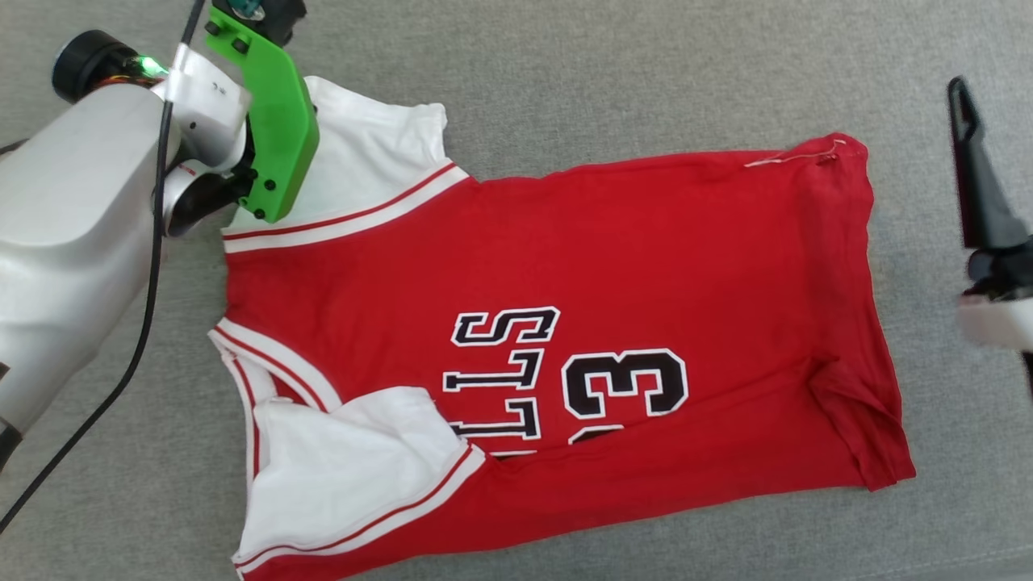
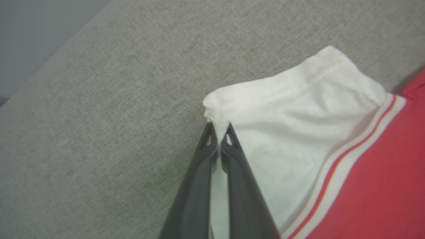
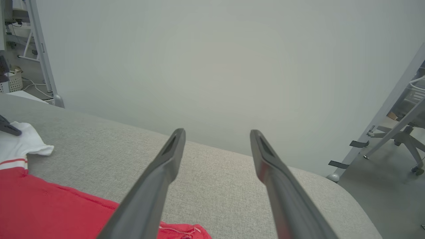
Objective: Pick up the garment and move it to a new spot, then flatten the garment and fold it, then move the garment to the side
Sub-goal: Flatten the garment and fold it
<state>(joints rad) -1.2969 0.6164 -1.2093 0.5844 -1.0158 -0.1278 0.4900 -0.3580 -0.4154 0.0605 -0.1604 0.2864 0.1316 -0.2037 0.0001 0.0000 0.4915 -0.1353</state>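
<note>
Two grippers: left gripper (image 2: 217, 128) jaws clamped on white sleeve hem (image 2: 282, 89) of red jersey-style T-shirt (image 1: 613, 266); right gripper (image 3: 215, 134) jaws apart. Likely soft, light, limp; grip hems or corners.

Left forearm (image 1: 64, 210): glossy silver-white moulded shell, with a black cable (image 1: 149, 282) running down its side. Bright green plastic bracket (image 1: 278, 129) at the wrist, black screw heads at the corners. Black round cap (image 1: 85, 60) on the arm, lit green LED (image 1: 148, 63) beside it. Left gripper (image 2: 219, 125): matte dark grey tapered fingers, small triangular cut-outs near the tips. Right gripper (image 3: 217, 132): same dark fingers, long recess near each tip, white housing (image 1: 997, 319) at the base.
</note>
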